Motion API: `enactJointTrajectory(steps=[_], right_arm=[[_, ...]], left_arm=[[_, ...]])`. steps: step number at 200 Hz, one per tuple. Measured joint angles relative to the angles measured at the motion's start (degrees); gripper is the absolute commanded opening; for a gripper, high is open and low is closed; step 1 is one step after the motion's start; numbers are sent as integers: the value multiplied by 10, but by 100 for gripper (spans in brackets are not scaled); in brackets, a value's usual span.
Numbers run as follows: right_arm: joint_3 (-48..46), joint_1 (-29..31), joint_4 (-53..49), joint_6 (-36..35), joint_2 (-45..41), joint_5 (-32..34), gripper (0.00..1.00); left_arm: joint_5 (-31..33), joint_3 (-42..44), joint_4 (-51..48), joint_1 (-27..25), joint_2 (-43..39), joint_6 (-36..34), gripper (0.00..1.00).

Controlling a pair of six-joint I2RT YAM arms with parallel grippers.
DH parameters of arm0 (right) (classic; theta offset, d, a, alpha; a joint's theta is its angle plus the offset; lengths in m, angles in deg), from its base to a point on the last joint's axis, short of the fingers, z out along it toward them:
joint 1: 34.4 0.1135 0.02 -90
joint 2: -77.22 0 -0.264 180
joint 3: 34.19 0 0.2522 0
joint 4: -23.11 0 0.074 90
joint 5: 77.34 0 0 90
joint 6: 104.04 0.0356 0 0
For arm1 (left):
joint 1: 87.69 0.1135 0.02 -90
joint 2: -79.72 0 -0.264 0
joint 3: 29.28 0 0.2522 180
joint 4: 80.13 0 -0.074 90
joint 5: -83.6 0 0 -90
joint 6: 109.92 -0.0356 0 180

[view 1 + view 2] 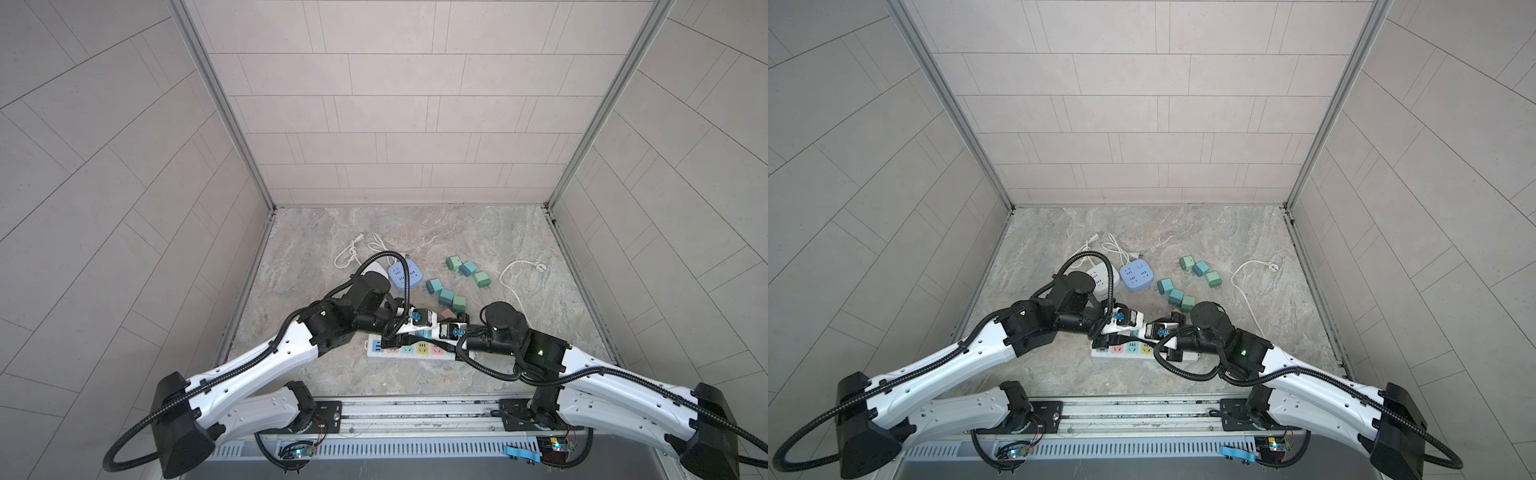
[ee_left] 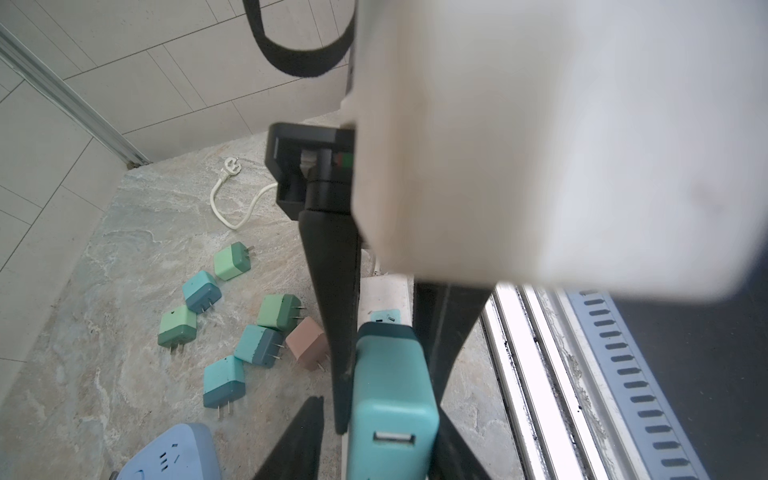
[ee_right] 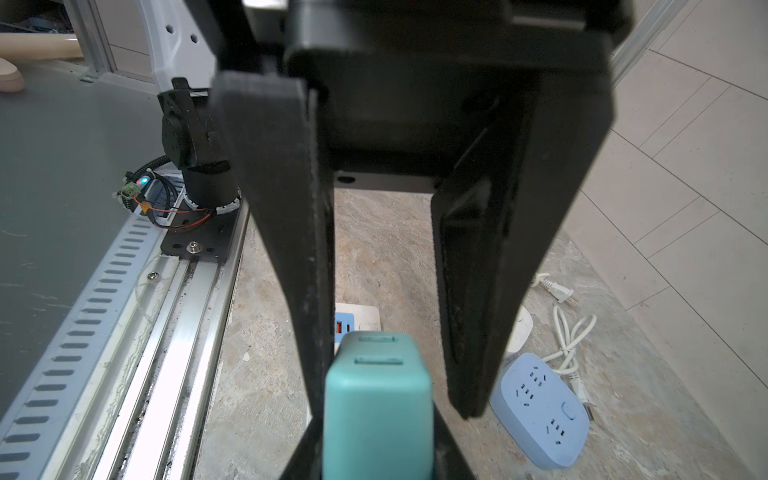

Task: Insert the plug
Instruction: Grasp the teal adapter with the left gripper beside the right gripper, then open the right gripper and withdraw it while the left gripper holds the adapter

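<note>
Grey tiled walls enclosed a marbled counter (image 1: 415, 232), where both arms met over the power strip (image 1: 399, 351). The left end effector was clamped on the teal plug (image 3: 378, 407), holding it over the strip. The right end effector straddled the same plug with its fingers apart, a gap showing on one side. Pickup looked done. The prongs were hidden, so seating could not be confirmed; pressing home and releasing probably remained.
</note>
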Motion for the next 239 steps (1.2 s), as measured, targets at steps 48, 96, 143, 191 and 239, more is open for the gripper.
enactJointTrajectory(steps=[48,96,143,191,239], right_arm=[[-3,-1,5,3,-2,-12,2],[-3,-5,10,14,7,-12,13],[-6,-5,8,24,2,-2,41],[-18,-1,13,24,-40,38,58],[-23,0,9,44,-78,114,59]], left_arm=[[-7,0,-2,0,2,-3,40],[-14,0,-4,0,3,-7,24],[-10,0,-1,0,7,-15,13],[54,-1,18,-1,7,7,6],[153,-55,-35,0,27,-2,0]])
